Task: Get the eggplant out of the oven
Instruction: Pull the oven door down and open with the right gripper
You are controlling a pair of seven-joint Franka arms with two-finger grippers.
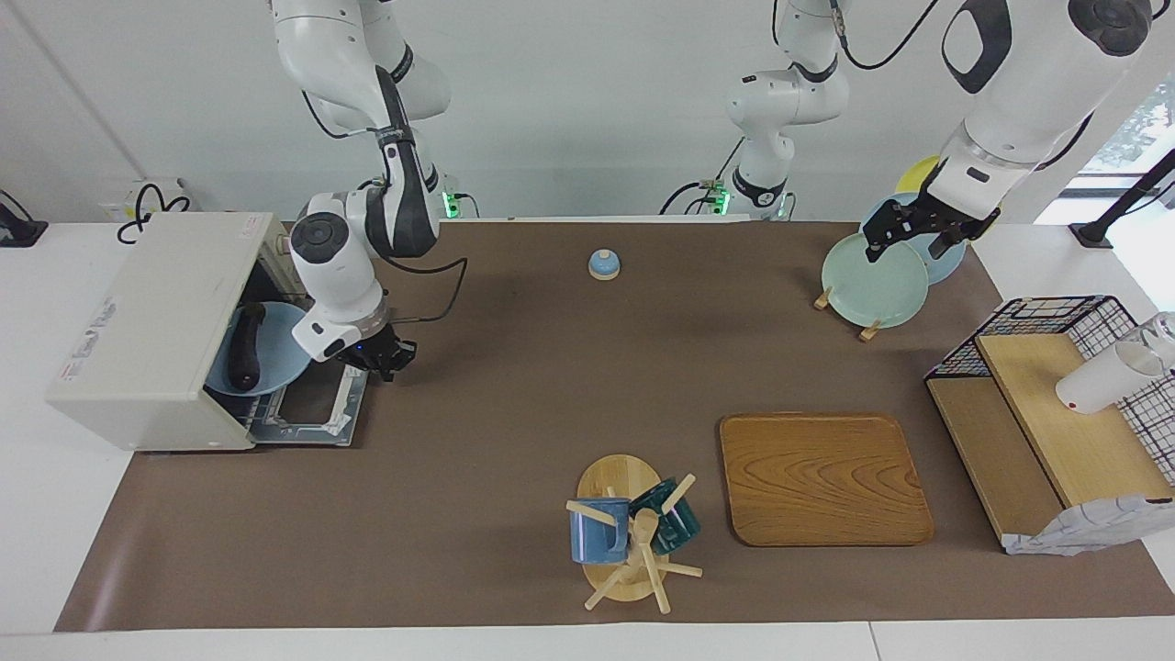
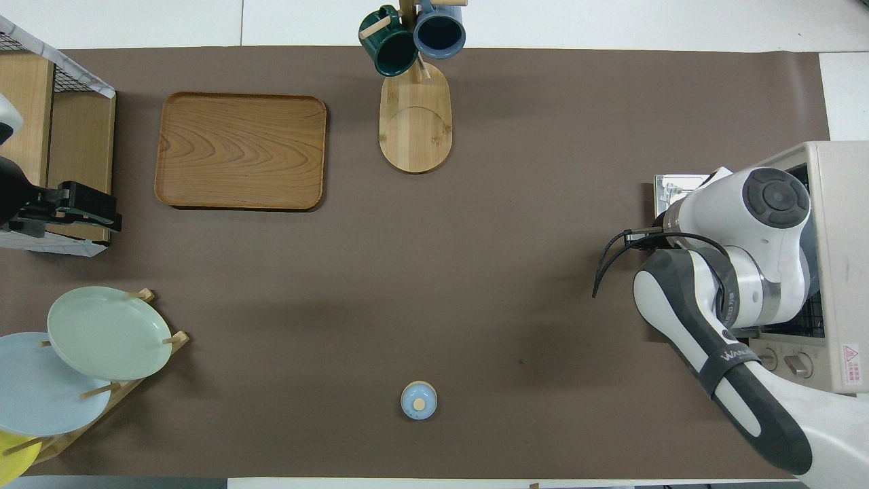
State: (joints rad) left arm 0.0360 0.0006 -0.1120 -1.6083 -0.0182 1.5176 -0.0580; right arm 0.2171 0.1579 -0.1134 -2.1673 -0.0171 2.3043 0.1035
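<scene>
The off-white oven (image 1: 156,321) stands at the right arm's end of the table, its door (image 1: 312,408) dropped open flat on the mat. The dark eggplant (image 1: 246,353) lies on a blue plate (image 1: 280,353) in the oven's mouth. My right gripper (image 1: 390,356) hangs low over the open door's edge, just beside the plate's rim and apart from the eggplant. In the overhead view the right arm hides the oven's (image 2: 838,204) opening and the eggplant. My left gripper (image 1: 904,237) is open and empty, raised over the plate rack, waiting.
A plate rack with a green plate (image 1: 872,280) stands at the left arm's end. A wooden shelf in a wire basket (image 1: 1046,431) holds a white cup (image 1: 1102,381). A wooden tray (image 1: 822,477), a mug tree (image 1: 633,532) and a small blue bell (image 1: 603,264) stand mid-table.
</scene>
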